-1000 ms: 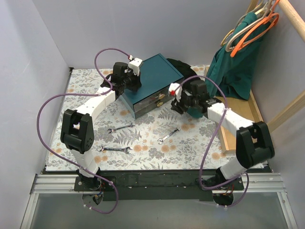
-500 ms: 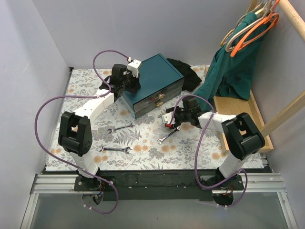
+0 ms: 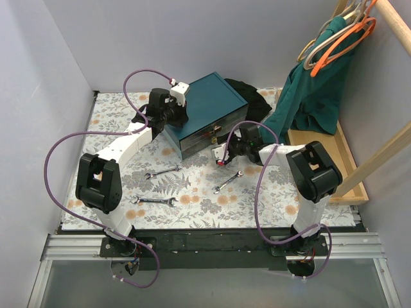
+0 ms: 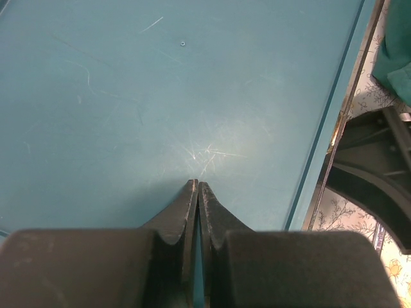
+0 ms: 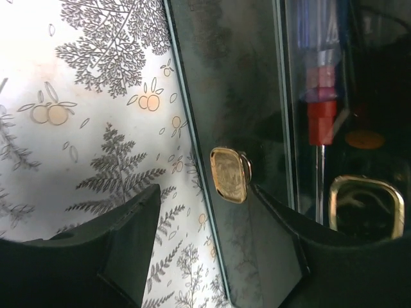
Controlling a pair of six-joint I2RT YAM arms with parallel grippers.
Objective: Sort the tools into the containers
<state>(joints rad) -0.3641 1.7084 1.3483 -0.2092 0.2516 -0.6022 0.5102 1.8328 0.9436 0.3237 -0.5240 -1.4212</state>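
The dark teal box (image 3: 212, 102) stands at the back of the flowered mat. My left gripper (image 3: 180, 117) is shut, its tips (image 4: 198, 186) resting on the box's teal top (image 4: 160, 83). My right gripper (image 3: 220, 156) is open and low at the drawer fronts (image 3: 204, 138). A brass knob (image 5: 229, 174) sits between my right gripper's (image 5: 207, 186) fingers, untouched. That drawer is shut, with a red and blue screwdriver (image 5: 321, 96) inside. A second knob (image 5: 363, 205) shows behind. Three silver wrenches (image 3: 162, 172) (image 3: 227, 181) (image 3: 154, 201) lie on the mat.
A light wooden tray (image 3: 334, 160) lies at the right edge under a green garment (image 3: 314, 83) on hangers. A black cloth (image 3: 247, 90) lies behind the box. Grey walls close the left and back.
My right arm has swung down and left, bringing its open gripper from above the mat to the drawer front. My left gripper has stayed on the box top.
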